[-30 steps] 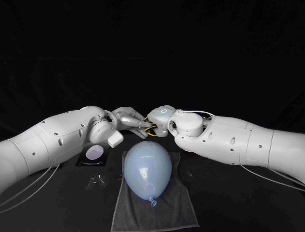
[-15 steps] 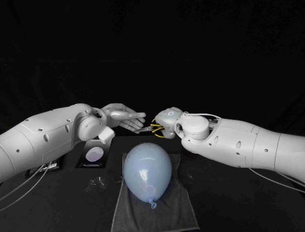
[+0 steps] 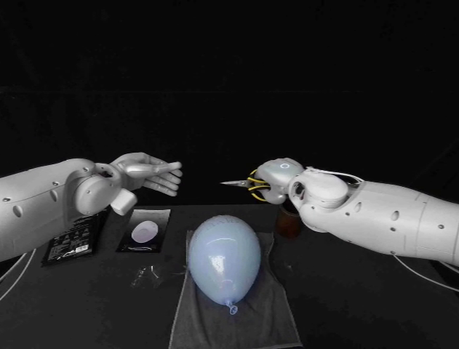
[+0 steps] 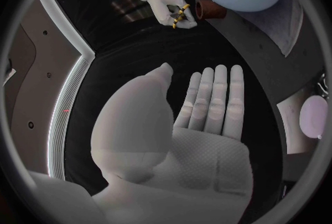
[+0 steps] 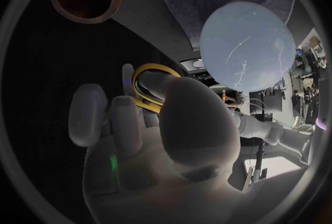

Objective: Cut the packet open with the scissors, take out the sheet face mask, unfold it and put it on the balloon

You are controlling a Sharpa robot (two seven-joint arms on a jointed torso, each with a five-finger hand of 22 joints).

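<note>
The two hands have separated since the earlier frames, when they met over the far end of the balloon. The left arm has swung toward the counter's left edge and uncovered a flat black printed pack (image 3: 72, 238).

1. Counter (image 3: 376, 305): black; it carries all the items listed below.
2. Towel (image 3: 229, 320): grey, laid flat at the middle of the counter and reaching toward the near edge.
3. Balloon (image 3: 224, 254): pale blue, lying lengthwise on the towel with its knot toward the near edge. Neither hand touches it.
4. Left hand (image 3: 145, 173): raised above the counter on the left side. The palm is empty and the fingers are straight and side by side, as the left wrist view shows (image 4: 201, 124).
5. Right hand (image 3: 271, 180): raised above the far end of the towel, with its fingers closed around the scissors (image 3: 240, 183). The handles are yellow and the blades point toward the left hand.
6. Printed pack: lies flat near the left edge.
7. Packet (image 3: 145, 231): black with a pale oval on its face. It lies flat between the printed pack and the towel, near the balloon's far end. The frames do not show whether it has been cut.
8. Cup (image 3: 288, 220): brown and upright, just beside the towel's far right corner, below the right hand.
9. Clear crumpled scrap (image 3: 150, 275): on the counter beside the towel's left edge.
</note>
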